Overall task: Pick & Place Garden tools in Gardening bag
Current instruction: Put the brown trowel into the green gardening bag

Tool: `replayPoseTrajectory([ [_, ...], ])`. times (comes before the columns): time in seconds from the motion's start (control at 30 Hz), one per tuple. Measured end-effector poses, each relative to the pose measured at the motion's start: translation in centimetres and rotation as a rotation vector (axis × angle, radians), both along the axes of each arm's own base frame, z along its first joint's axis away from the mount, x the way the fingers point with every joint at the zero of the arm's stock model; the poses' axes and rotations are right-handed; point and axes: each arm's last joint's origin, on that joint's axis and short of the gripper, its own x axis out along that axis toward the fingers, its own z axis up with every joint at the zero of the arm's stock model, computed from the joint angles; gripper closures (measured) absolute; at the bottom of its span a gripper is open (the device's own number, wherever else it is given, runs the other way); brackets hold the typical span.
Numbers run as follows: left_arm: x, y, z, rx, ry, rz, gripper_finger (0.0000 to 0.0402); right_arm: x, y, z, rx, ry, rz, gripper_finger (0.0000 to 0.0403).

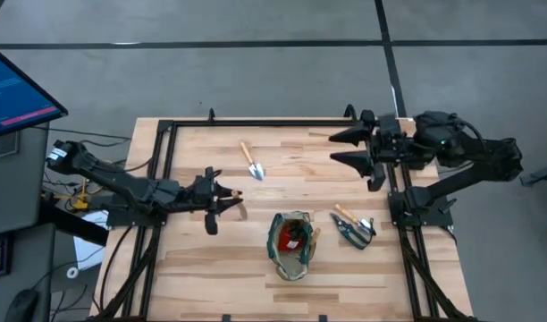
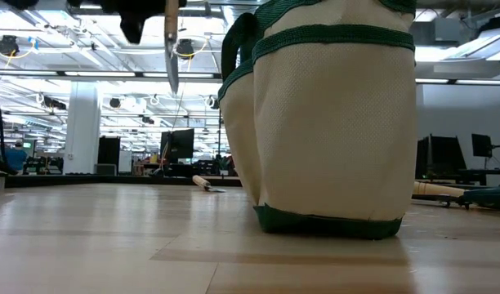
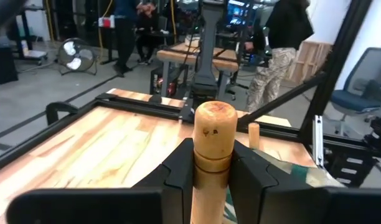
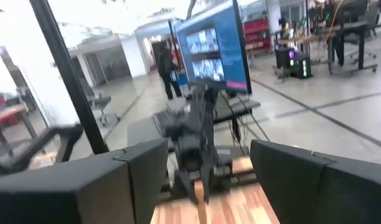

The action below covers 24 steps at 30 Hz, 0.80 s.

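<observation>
- The left gripper (image 1: pixel 227 199) hangs above the worktop (image 1: pixel 211 268), to the left of the gardening bag (image 1: pixel 292 244), its fingers (image 3: pixel 178 171) pinching the pale wooden handle (image 3: pixel 213 146) of a hand tool.
- In the low view the held tool's silver blade (image 2: pixel 172 49) points straight down, clear of the worktop and left of the bag.
- The gardening bag stands upright at the front middle of the worktop, cream with dark green trim; something red (image 1: pixel 294 236) lies inside it.
- A trowel (image 1: pixel 251 162) with a wooden handle lies flat on the worktop behind the bag, well apart from it.
- The pruning shears (image 1: pixel 354 228) and another wooden-handled tool (image 1: pixel 343 214) lie together just to the right of the bag.
- The right gripper (image 1: pixel 338 148) is raised near the back right of the worktop, pointing left, its fingers (image 4: pixel 131 177) spread wide and holding nothing.
</observation>
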Motion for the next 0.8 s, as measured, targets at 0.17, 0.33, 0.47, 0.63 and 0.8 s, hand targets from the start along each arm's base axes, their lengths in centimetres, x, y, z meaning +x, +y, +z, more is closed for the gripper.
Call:
replayPoseTrajectory([
  [0.17, 0.0, 0.2, -2.5, 0.046, 0.024, 0.005, 0.0331, 0.6, -0.3, 0.4, 0.048, -0.061, -0.016, 0.0182],
  [0.33, 0.1, 1.2, -3.8, 0.066, 0.005, -0.002, 0.0331, 1.5, -0.2, 0.8, 0.066, -0.125, -0.029, 0.0182],
  [0.47, 0.7, 2.3, -4.1, 0.087, -0.068, -0.078, 0.0331, 2.7, -0.1, 0.5, 0.071, -0.132, -0.064, 0.0182],
  [0.63, 2.3, 3.5, -4.7, 0.120, -0.089, -0.122, 0.0330, 4.1, 0.1, -0.2, 0.115, -0.113, -0.062, 0.0182],
  [0.8, 4.0, 4.4, -5.7, 0.104, -0.128, -0.174, 0.0330, 4.7, 0.1, -0.4, 0.119, -0.109, -0.061, 0.0182],
])
